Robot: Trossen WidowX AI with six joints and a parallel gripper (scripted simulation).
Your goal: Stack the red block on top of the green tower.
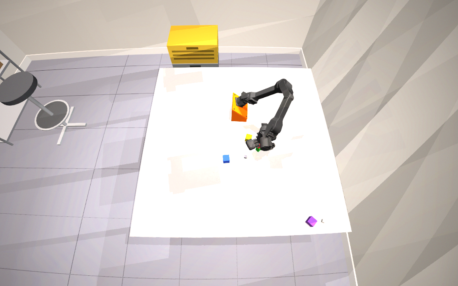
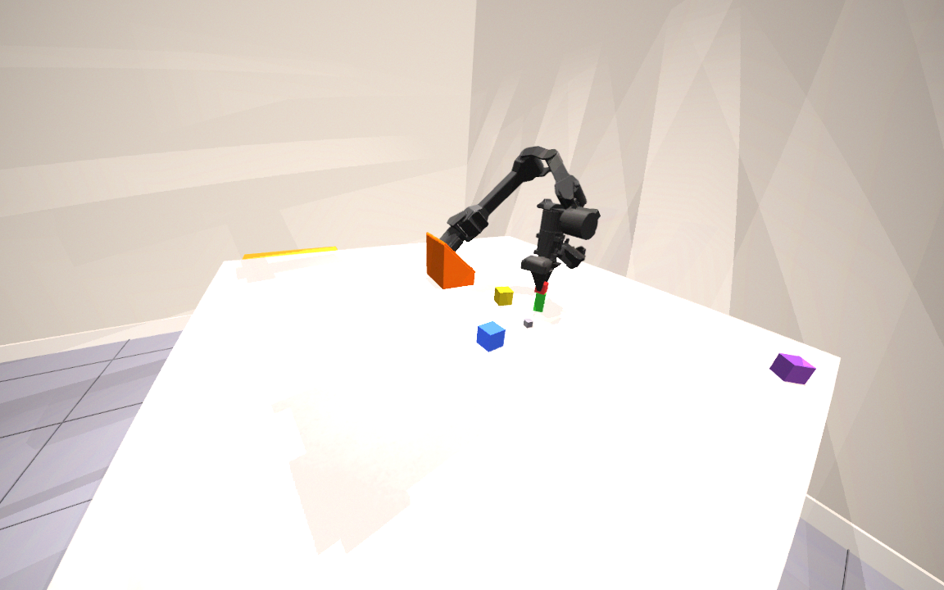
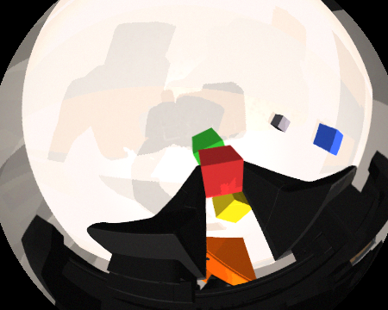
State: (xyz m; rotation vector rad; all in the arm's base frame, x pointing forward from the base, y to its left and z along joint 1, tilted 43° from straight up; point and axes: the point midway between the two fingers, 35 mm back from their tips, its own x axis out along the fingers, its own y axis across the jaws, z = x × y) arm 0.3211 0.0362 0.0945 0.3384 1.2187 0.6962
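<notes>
Top view: green tower (image 1: pixel 257 149) mostly hidden.

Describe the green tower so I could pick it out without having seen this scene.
Start at the orange wedge at the arm's base on the white table. Just right of the yellow cube stands the green tower, directly under the tool, which grips the red block. It is the only tall, narrow piece; its neighbours are squat cubes.

Strong light washed the table (image 2: pixel 401 455) nearly pure white, with faint beige patches around its centre. The wrist view bulged fisheye-round, black beyond its rim.
</notes>
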